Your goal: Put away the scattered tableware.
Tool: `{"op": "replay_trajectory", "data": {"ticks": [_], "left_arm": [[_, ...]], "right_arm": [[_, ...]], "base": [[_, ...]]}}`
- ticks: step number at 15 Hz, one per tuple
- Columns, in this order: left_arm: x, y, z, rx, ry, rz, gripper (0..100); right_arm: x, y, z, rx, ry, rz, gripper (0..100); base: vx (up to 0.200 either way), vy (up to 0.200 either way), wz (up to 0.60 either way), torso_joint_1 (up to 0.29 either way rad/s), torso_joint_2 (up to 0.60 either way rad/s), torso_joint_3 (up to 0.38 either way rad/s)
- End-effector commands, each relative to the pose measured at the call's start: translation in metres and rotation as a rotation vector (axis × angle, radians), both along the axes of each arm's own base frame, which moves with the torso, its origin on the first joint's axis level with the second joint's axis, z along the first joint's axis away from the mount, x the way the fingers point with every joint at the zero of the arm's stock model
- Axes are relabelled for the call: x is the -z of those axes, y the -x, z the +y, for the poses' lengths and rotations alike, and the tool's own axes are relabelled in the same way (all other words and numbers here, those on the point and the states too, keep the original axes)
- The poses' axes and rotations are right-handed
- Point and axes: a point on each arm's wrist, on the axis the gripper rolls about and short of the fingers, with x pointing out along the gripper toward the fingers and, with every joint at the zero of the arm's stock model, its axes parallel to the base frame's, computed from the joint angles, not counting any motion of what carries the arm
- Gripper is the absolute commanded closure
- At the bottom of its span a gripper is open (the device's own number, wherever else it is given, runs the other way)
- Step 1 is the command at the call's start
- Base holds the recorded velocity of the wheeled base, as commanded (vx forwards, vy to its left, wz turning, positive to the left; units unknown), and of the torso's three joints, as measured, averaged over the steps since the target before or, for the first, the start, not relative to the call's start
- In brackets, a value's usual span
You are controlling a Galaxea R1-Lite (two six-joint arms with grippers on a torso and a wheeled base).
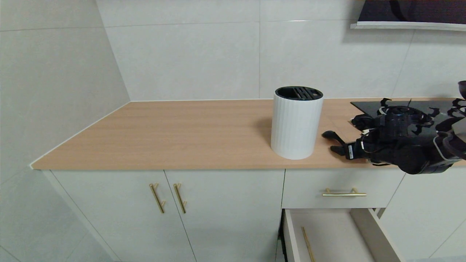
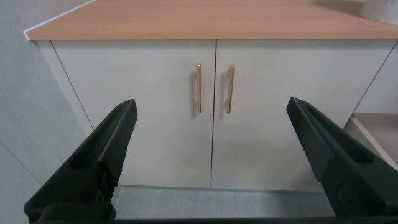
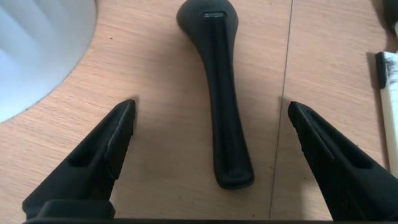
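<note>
Nearest the robot, the left gripper [image 2: 210, 109] hangs low in front of the cabinet doors [image 2: 155, 112] with their brass handles [image 2: 199, 87], its fingers spread wide and nothing between them. Beside those doors an open drawer [image 1: 358, 227] holds a thin pale stick [image 1: 307, 243]. Up on the wooden countertop [image 1: 182, 131], the right gripper [image 3: 210, 107] sits low over the board near its front edge, fingers also spread apart, one on each side of a black spoon without touching it. The spoon lies flat on the wood, its broad rounded end pointing away from the wrist and its slimmer part running back under the gripper. The whole utensil is in view, and the broad rounded end is its bowl, so it is a spoon. It looks like a stiff, matte moulded piece, probably light in itself, though a heavier head could make it tip once lifted. The best hold seems to be across the narrow flanks near the middle, with the fingertips brought right down to the board, since the handle lies flush with the wood. A pale stick with a dark tip [image 3: 388, 106] lies just beside it. Just beyond stands the white ribbed holder [image 1: 296, 123] with its black slotted top, a likely home for the utensil, and farther right is the black hob [image 1: 367, 105].
</note>
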Motion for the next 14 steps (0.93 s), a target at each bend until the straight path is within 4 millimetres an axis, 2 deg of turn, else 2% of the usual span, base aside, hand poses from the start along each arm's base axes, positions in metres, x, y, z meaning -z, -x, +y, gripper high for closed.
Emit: {"op": "replay_trajectory", "data": {"ticks": [1,8,14], "left_arm": [[0.0,0.0,0.0,-0.001,0.0,0.0,0],[0.0,0.0,0.0,-0.001,0.0,0.0,0],[0.0,0.0,0.0,-0.001,0.0,0.0,0]], "right_arm": [[0.0,0.0,0.0,-0.001,0.0,0.0,100],[-0.008,0.005,0.001,-0.001,-0.003,0.02,100],[-0.049,0.032,0.006,0.001,-0.03,0.134,100]], "base": [[0.0,0.0,0.0,0.0,0.0,0.0],[0.0,0.0,0.0,0.0,0.0,0.0],[0.0,0.0,0.0,0.0,0.0,0.0]]}}
